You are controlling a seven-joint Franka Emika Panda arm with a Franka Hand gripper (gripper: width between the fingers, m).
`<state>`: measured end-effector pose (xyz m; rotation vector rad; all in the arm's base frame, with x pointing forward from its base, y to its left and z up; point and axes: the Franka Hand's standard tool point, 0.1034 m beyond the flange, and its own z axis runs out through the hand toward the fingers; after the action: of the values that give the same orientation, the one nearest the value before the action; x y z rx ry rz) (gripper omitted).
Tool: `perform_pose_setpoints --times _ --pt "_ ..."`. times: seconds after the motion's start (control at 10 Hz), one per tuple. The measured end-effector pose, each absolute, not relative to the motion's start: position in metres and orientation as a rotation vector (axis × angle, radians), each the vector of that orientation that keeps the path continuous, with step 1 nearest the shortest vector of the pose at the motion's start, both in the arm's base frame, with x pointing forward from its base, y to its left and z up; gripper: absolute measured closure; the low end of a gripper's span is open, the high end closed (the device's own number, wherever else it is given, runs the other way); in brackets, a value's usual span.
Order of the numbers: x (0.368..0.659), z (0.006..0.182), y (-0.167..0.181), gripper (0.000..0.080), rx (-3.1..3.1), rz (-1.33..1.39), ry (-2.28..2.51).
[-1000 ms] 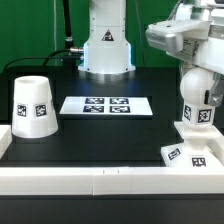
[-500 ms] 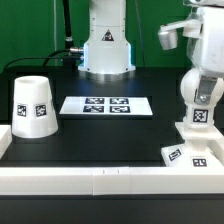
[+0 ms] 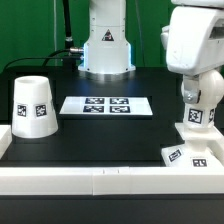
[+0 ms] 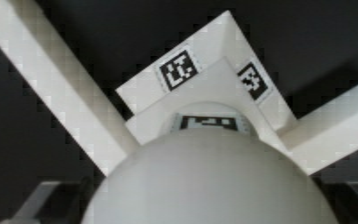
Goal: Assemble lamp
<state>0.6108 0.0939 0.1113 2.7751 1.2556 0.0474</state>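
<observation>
Bulb stands upright, axis vertical, on base; fingers: closed on the bulb.

white tapered cup-like plastic shade: black-and-white square tag | white ball-shaped plastic bulb: two such tags | white sloped square plastic base: two tags | flat white marker board: four black tags | table mat: black

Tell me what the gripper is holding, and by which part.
The gripper is holding the bulb, by its ball-shaped top.
</observation>
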Motion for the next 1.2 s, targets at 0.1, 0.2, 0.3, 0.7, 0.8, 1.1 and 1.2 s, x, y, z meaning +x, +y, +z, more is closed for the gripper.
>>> perform_pose_setpoints --times 0.1,0.2,0.3,0.7,0.8,1.1,1.2 --pt "0.6103 0.1113 0.0950 0.0223 2.884 0.060 1.036" --pt "0.6100 0.1114 0.0959 0.0223 2.964 0.067 0.832" --pt "0.6100 0.1116 0.0960 0.0223 3.012 0.070 0.677" --pt "0.6094 0.1105 0.0928 0.0223 3.116 0.073 0.113" --pt "0.6093 0.1102 0.0925 0.0223 3.120 0.073 0.025" --pt "0.6065 0.1092 0.0905 0.0223 3.113 0.077 -0.459" --pt "0.6064 0.1091 0.0906 0.0223 3.099 0.071 -0.613"
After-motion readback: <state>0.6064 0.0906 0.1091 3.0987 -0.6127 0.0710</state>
